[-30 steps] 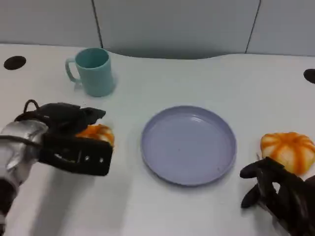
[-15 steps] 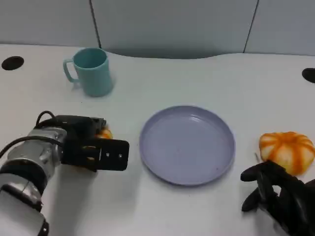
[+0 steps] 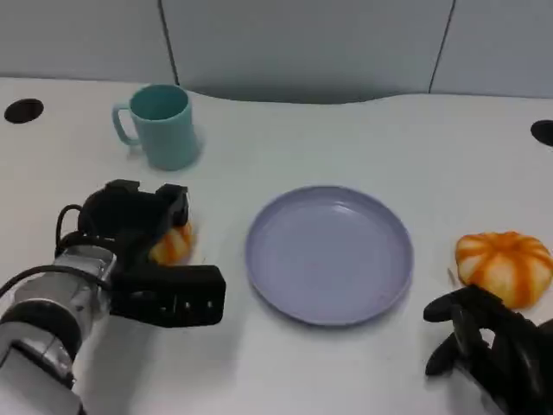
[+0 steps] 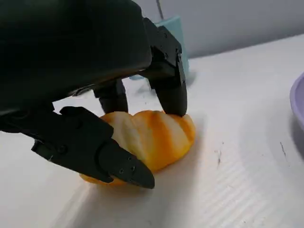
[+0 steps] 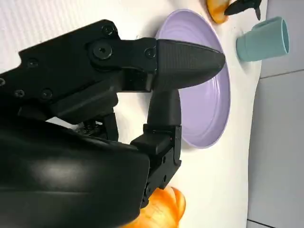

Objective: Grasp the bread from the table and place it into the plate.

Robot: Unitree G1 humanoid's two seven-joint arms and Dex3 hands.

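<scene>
While the left hand (image 3: pixel 143 246) sits over the bread (image 4: pixel 145 137) on the table (image 3: pixel 346 138), its fingers (image 4: pixel 168 80) touch the loaf's far top edge and the thumb presses the near side, so it's pinched but not lifted. The bread lies just left of the plate (image 3: pixel 328 255) and in front of the cup (image 3: pixel 160 125). It looks light, soft and glossy, so it's probably squashable and a bit slippery; hold it across the middle with gentle pressure. A second loaf (image 3: pixel 505 266) lies right of the plate, beside the right hand (image 3: pixel 488 346), whose fingers are loosely curled and holding nothing.
</scene>
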